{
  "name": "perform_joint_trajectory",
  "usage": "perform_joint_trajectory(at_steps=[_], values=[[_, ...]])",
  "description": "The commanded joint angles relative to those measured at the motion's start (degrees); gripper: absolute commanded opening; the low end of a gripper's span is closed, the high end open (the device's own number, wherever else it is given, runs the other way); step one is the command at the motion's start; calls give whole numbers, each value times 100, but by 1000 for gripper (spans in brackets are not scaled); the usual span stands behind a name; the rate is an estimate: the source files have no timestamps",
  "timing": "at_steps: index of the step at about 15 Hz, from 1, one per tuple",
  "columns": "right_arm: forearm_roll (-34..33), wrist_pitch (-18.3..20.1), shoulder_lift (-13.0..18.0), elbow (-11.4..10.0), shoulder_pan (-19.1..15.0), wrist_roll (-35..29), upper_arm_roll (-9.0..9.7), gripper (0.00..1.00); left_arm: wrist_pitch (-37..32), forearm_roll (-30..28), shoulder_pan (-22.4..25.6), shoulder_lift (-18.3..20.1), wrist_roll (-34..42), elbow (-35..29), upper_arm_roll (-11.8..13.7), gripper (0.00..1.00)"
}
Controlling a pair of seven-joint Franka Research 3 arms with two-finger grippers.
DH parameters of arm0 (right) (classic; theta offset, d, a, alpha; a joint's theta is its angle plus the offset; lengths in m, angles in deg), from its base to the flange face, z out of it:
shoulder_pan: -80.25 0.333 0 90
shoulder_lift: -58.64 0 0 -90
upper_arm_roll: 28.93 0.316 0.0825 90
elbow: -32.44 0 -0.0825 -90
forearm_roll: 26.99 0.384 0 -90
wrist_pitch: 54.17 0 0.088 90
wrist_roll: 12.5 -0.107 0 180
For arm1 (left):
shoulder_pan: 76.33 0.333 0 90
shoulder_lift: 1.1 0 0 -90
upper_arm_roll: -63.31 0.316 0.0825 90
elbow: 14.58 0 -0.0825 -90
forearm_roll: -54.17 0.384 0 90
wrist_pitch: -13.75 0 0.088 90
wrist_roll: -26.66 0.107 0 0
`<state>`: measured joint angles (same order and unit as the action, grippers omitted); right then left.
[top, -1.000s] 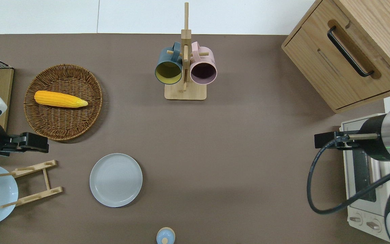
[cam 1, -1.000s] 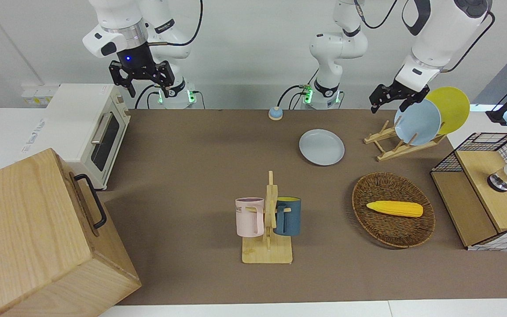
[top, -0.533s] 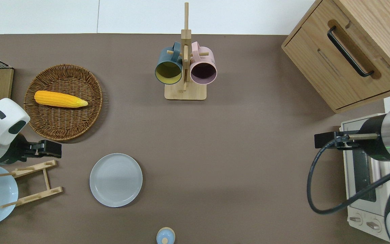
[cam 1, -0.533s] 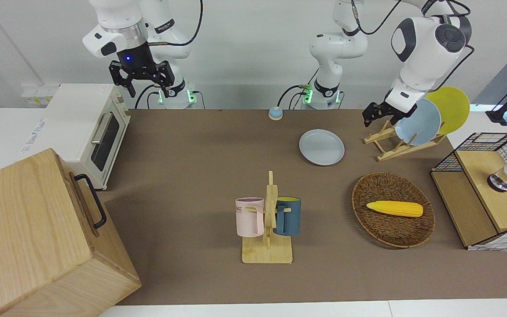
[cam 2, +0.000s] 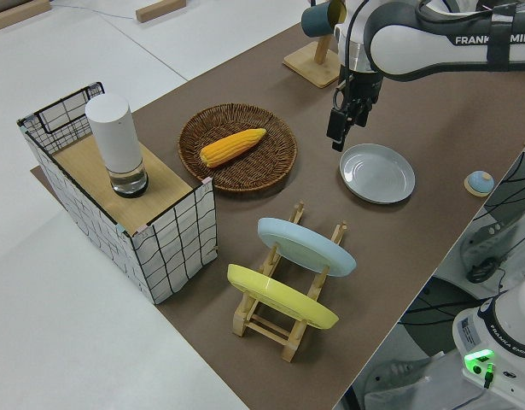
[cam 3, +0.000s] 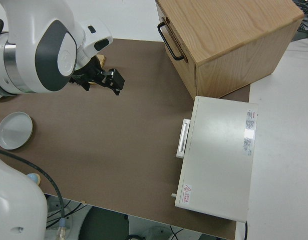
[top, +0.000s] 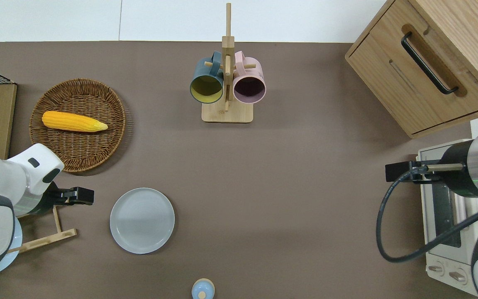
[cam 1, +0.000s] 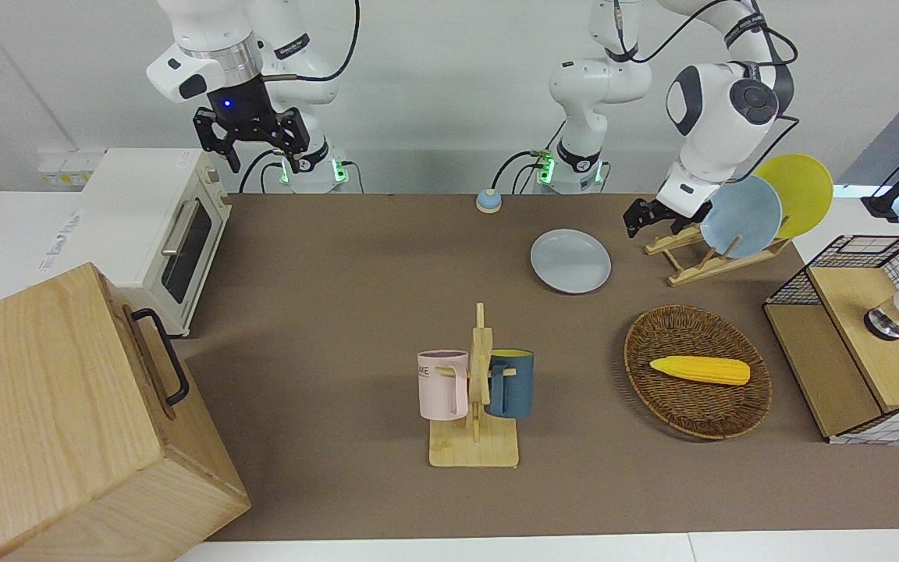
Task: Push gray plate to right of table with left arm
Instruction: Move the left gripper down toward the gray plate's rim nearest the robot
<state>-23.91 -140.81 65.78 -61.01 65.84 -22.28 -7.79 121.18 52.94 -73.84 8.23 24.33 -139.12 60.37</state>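
Observation:
The gray plate lies flat on the brown table, near the robots' edge; it also shows in the overhead view and the left side view. My left gripper is open and empty. It hangs low over the table between the wooden plate rack and the gray plate, a short gap from the plate's rim; it also shows in the front view and the left side view. My right arm is parked, its gripper open.
The rack holds a light-blue plate and a yellow plate. A wicker basket holds a corn cob. A mug tree, a small blue knob, a wooden cabinet, a toaster oven and a wire crate stand around.
My left arm has swung from over the plate rack toward the gray plate and come lower. The plate and the right arm have not moved.

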Motion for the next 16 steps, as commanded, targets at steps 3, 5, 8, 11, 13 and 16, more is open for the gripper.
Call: perform_joint_trajectory(at_steps=[3,5,8,11,13,16], values=[[123,-1,157,-156,-141,-59,83,996,1146,-228,138,298,66,-1210,-136,989],[123,-1,157,-156,-141,-59,83,996,1482,-421,138,298,66,-1528,-206,989],[123,-1,157,-156,-141,-59,83,996,1719,-510,138,271,75,-1801,-277,989],[123,-1,157,-156,-141,-59,83,996,1887,-536,138,254,84,-2047,-277,989],[123,-1,157,-156,-141,-59,83,996,1905,-598,146,236,337,-2109,-285,987],[123,-1,157,-156,-141,-59,83,996,1992,-616,190,175,734,-2205,-277,981]])
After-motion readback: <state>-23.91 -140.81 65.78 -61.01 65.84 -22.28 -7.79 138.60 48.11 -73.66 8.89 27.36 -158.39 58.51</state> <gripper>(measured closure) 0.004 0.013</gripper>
